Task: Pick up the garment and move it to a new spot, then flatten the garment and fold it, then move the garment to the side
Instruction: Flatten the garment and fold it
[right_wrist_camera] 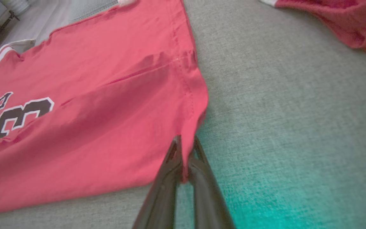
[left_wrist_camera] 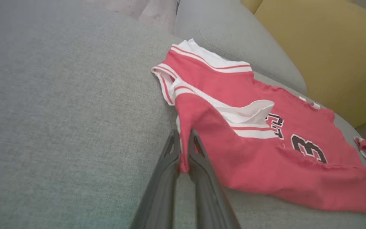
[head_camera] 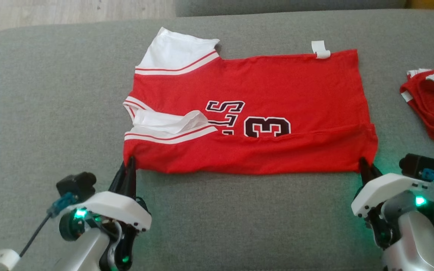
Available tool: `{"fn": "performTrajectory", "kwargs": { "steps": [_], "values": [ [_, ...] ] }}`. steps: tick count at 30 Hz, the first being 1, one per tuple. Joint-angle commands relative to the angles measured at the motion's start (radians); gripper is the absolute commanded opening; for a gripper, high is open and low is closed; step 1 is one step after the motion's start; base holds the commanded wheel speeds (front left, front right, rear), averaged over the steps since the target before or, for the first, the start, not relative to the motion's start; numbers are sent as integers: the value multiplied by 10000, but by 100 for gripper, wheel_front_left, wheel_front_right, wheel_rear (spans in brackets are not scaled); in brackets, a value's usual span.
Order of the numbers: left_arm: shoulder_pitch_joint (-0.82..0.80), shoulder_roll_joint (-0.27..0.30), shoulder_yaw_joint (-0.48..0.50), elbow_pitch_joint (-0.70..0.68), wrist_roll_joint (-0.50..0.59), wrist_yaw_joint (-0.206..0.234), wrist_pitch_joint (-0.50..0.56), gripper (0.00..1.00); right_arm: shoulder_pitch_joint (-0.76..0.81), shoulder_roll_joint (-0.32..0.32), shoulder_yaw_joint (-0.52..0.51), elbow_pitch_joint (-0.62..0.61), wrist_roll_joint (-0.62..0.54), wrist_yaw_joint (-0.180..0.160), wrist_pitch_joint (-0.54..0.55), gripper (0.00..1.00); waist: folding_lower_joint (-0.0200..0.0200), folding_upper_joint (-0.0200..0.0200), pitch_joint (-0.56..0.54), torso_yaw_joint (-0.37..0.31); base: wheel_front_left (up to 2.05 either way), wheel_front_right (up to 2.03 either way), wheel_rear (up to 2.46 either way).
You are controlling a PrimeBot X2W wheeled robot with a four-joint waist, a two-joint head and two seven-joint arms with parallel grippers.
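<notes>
The garment (head_camera: 247,113) is a red jersey with white trim and a dark number 3, lying spread on the grey cushion (head_camera: 51,94) with its near long edge folded over. My left gripper (head_camera: 129,162) is shut on the jersey's near left corner, the cloth pinched between its fingers (left_wrist_camera: 184,149). My right gripper (head_camera: 364,164) is shut on the near right corner; in the right wrist view the red hem (right_wrist_camera: 186,152) sits between the closed fingers. Both corners are down near the cushion.
A second crumpled red and white garment (head_camera: 433,101) lies at the cushion's right edge. Wooden floor (head_camera: 70,15) shows beyond the far left corner, and a yellow cushion (left_wrist_camera: 322,47) stands behind the sofa in the left wrist view.
</notes>
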Motion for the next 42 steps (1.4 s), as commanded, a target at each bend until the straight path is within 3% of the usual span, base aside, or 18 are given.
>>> {"fn": "performTrajectory", "kwargs": {
  "steps": [1,10,18,23,28,30,31,32,33,34,35,39,42],
  "values": [
    [-392,348,524,-485,122,78,-161,0,-291,-43,295,-4,271,65,-173,0,0,-1,-130,66,0,0,0],
    [-46,1219,608,-2258,334,394,142,0,-388,-43,113,-545,827,65,-226,0,0,-1,-778,191,0,0,0],
    [1522,2309,191,-4330,400,1086,1109,0,1502,-43,-1,-2335,785,65,731,0,0,-1,-1112,223,0,0,0],
    [2385,2382,207,-4596,267,1417,945,0,2444,-43,-101,-3023,824,65,715,0,0,-1,-1153,211,0,0,0],
    [2962,2052,169,-4064,224,1495,384,0,3171,-43,-168,-3360,924,65,629,1,0,-1,-1132,150,0,0,0],
    [3020,1907,184,-3755,185,1458,206,0,3308,-43,-161,-3410,958,65,577,19,0,-1,-1101,127,0,0,0],
    [3012,1883,168,-3593,202,1424,156,0,3349,-43,-169,-3427,966,65,539,38,0,-1,-1081,113,0,0,0],
    [2980,1865,153,-3460,236,1390,106,7,3379,-43,-177,-3439,936,65,499,100,0,-1,-1059,102,0,0,0],
    [2939,1841,149,-3355,258,1354,54,47,3395,-43,-193,-3445,917,65,463,100,0,-1,-1038,91,0,0,0],
    [2884,1834,145,-3272,288,1325,20,95,3405,-43,-221,-3451,895,65,429,100,0,-1,-1018,78,0,0,0],
    [2810,1845,140,-3223,324,1296,10,100,3410,-43,-249,-3466,865,65,405,100,0,-1,-990,63,0,0,0],
    [2254,2146,183,-3301,594,1176,114,100,3293,-43,-403,-3720,746,65,383,100,0,-1,-812,-12,0,0,0],
    [996,2858,411,-3643,1033,1045,604,100,2782,-43,-583,-4284,411,65,426,100,0,-1,-550,-90,0,0,0]
  ]
}}
